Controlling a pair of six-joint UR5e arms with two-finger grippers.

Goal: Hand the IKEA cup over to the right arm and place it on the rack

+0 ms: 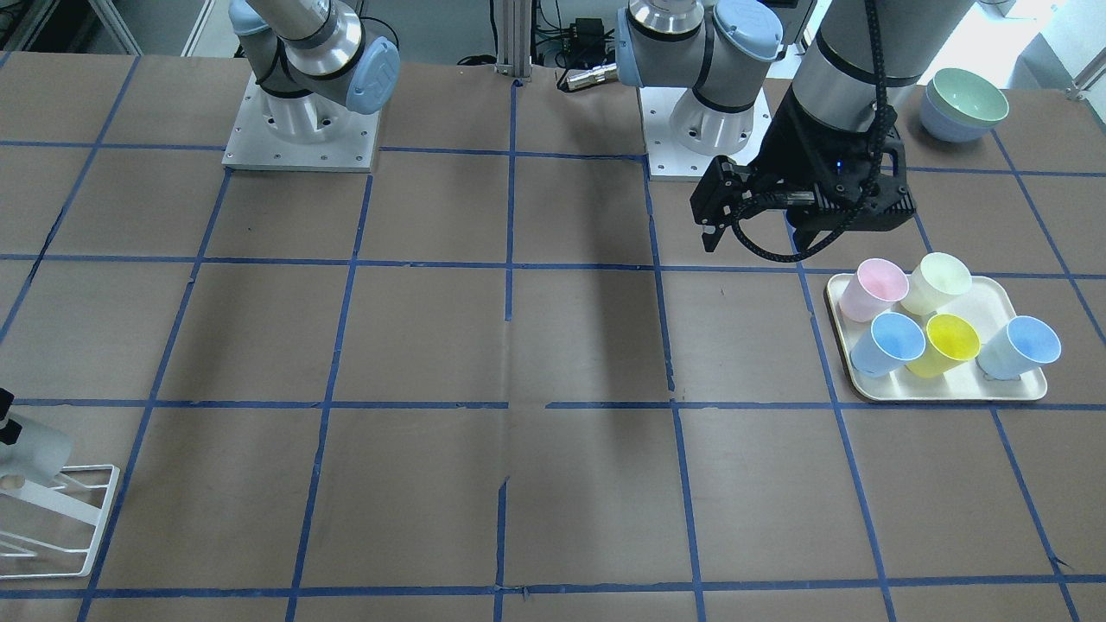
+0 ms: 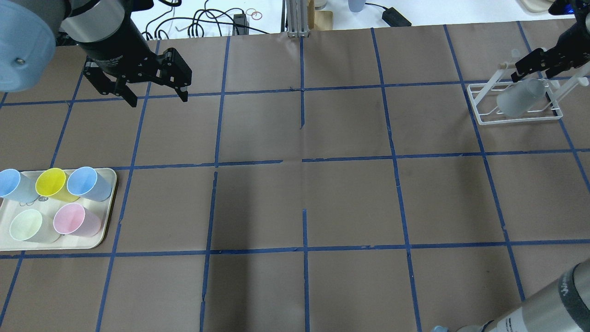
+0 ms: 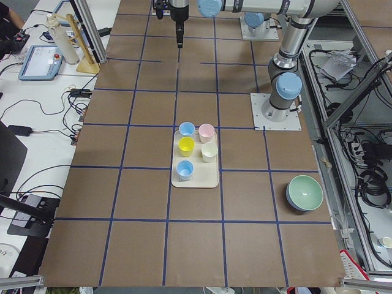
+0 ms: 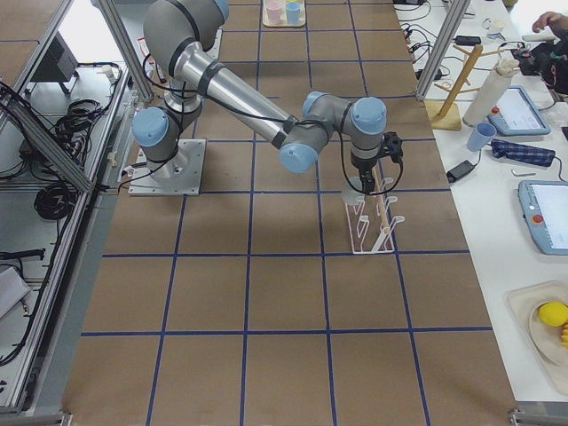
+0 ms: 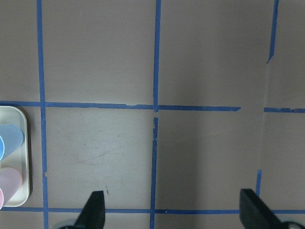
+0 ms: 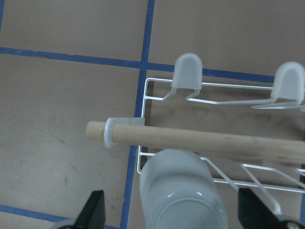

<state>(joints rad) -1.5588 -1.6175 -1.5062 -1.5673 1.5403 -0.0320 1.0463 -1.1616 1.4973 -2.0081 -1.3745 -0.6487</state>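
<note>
— Arm poses?
— The left black two-finger gripper point(image 5: 171, 212) hangs upper left in the overhead view, jaws wide and empty. The right gripper point(image 6: 174, 210) hangs upper right, jaws spread clear of the pale grey plastic tumbler point(image 2: 520, 99), which sits tilted on the white wire rack point(image 2: 516, 121).
— Anything cut off?
— The front view crops the rack.

Table point(image 1: 553, 345) covered in brown paper, gridded with blue tape point(image 1: 510, 259). White bench point(image 3: 37, 153) alongside, carrying cables point(image 3: 24, 110). Aluminium posts point(image 4: 122, 49) at table edge. Lighting even.
</note>
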